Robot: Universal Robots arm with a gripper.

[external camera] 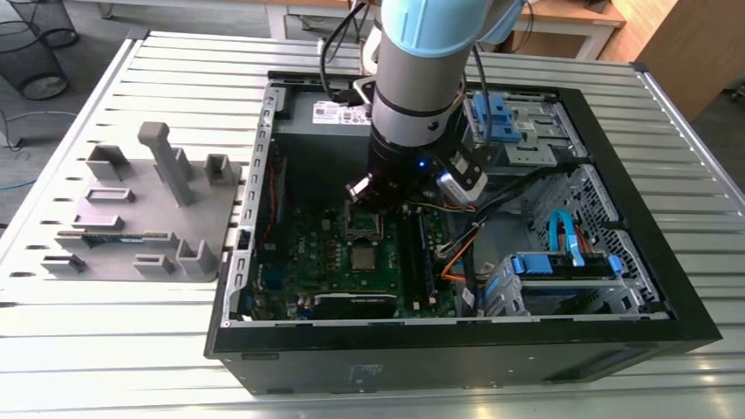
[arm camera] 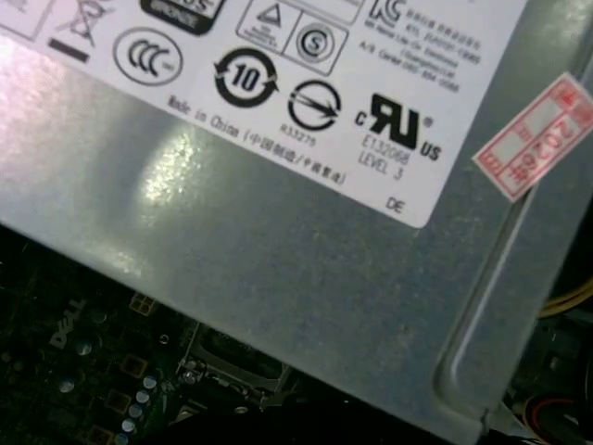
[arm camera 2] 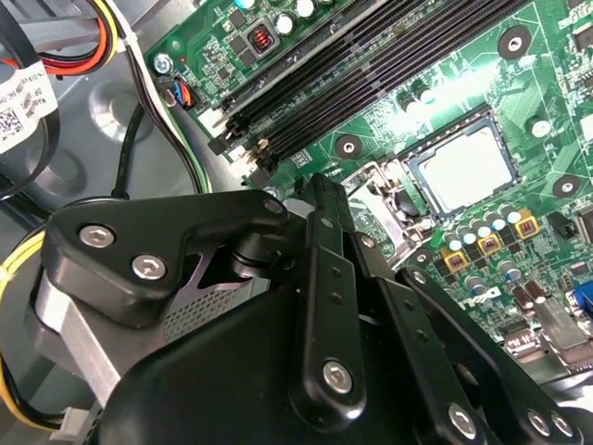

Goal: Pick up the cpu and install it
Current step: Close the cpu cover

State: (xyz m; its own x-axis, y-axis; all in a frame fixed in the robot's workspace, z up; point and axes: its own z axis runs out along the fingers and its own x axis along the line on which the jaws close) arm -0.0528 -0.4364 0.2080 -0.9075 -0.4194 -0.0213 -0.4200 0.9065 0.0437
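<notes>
Your cpu (arm camera 2: 460,170) is a small flat square with a dull silver top. It lies level in its black-rimmed socket on the green motherboard (arm camera 2: 380,125), near the long black memory slots (arm camera 2: 371,65). In the exterior view the gripper (external camera: 379,199) hangs over the board just beside the chip, clear of it. It is shut, with nothing in it.

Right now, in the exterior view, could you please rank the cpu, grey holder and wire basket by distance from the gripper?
1. cpu, inside the case, close by the gripper.
2. grey holder, on the table, exterior view's left.
3. wire basket, off the table's far corner.
</notes>
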